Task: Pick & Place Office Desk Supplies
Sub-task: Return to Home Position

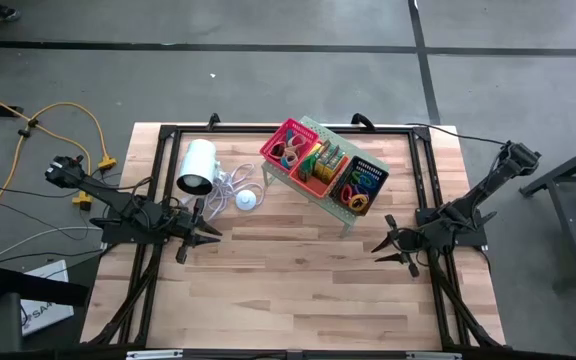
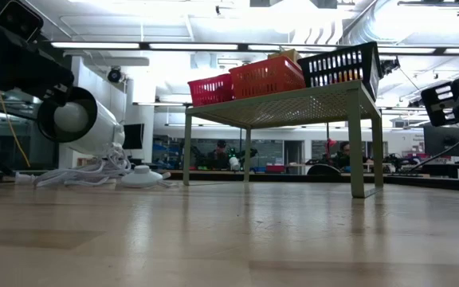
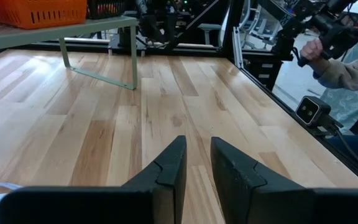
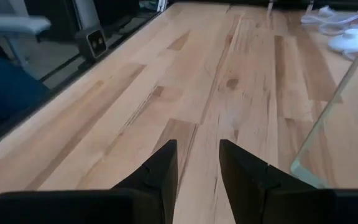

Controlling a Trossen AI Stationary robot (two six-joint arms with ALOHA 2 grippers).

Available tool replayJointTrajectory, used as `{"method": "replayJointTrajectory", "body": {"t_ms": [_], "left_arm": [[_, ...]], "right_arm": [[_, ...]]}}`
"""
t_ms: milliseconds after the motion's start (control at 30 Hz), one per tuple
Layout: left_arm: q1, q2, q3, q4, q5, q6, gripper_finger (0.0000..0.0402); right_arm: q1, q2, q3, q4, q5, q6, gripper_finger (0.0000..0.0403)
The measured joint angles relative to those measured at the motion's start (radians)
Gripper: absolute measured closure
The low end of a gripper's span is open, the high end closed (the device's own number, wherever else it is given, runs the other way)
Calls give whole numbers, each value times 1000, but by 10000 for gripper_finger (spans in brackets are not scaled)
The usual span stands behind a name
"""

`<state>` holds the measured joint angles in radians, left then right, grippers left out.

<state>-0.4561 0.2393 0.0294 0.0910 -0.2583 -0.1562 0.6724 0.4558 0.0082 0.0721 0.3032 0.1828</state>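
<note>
high view has the table (image 1: 298, 290) with a pale green shelf (image 1: 345, 218) standing toward 12 o'clock from its middle. three baskets sit side by side on top of the shelf, touching in a slanted row: the pink basket (image 1: 286, 147) at the 10 o'clock end, the orange basket (image 1: 318, 166) in the middle, the black basket (image 1: 361, 184) at the 4 o'clock end. each holds small colourful supplies, too small to name.

a white cylinder (image 1: 197, 167) lies at 10 o'clock, just beside the shelf, with its cord (image 1: 230, 184) bunched next to it and a round white puck (image 1: 246, 200) near the shelf leg.

the left gripper (image 1: 206, 233) hovers at 9 o'clock, well apart from the shelf. its wrist view shows the fingers (image 3: 169, 168) a narrow gap apart with nothing between them, only bare wood ahead. the right gripper (image 1: 383, 243) hangs at 3 o'clock, near the shelf's black-basket end, its fingers (image 4: 160, 168) likewise narrowly parted and empty.

beyond the table edge in the left wrist view, a person's hand (image 3: 309, 50) grips a dark device.
</note>
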Motion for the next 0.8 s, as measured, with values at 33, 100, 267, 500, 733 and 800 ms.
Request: {"method": "replayJointTrajectory", "body": {"t_ms": [33, 100, 267, 500, 733, 800], "left_arm": [[0, 0, 0, 0, 0, 0, 332], [0, 0, 0, 0, 0, 0, 332], [0, 0, 0, 0, 0, 0, 332], [0, 0, 0, 0, 0, 0, 332], [0, 0, 0, 0, 0, 0, 332], [0, 0, 0, 0, 0, 0, 332]], "right_arm": [[0, -15, 0, -5, 5, 1, 296], [0, -30, 0, -5, 9, -8, 296], [0, -40, 0, -7, 8, -30, 296], [0, -40, -1, -11, -4, -31, 296], [0, -51, -1, -31, -131, -36, 296], [-1, -60, -1, -31, -127, -58, 296]]}}
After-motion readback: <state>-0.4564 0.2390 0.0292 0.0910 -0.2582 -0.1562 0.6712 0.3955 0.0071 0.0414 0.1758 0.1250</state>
